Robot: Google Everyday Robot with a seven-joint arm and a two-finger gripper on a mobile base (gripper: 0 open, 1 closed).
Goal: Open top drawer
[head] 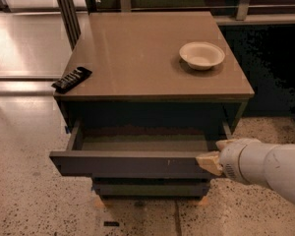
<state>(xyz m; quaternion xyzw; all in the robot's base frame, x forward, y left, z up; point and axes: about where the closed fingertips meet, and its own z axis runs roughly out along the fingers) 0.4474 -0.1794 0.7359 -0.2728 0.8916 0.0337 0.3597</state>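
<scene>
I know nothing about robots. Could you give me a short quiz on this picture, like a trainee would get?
1. True or false: the top drawer stands pulled out, its inside showing.
2. The tool is at that drawer's: A) left end, B) middle, C) right end.
3. Name the white dish on the cabinet top.
Key: 1 true. 2 C. 3 the bowl, near the right side.
</scene>
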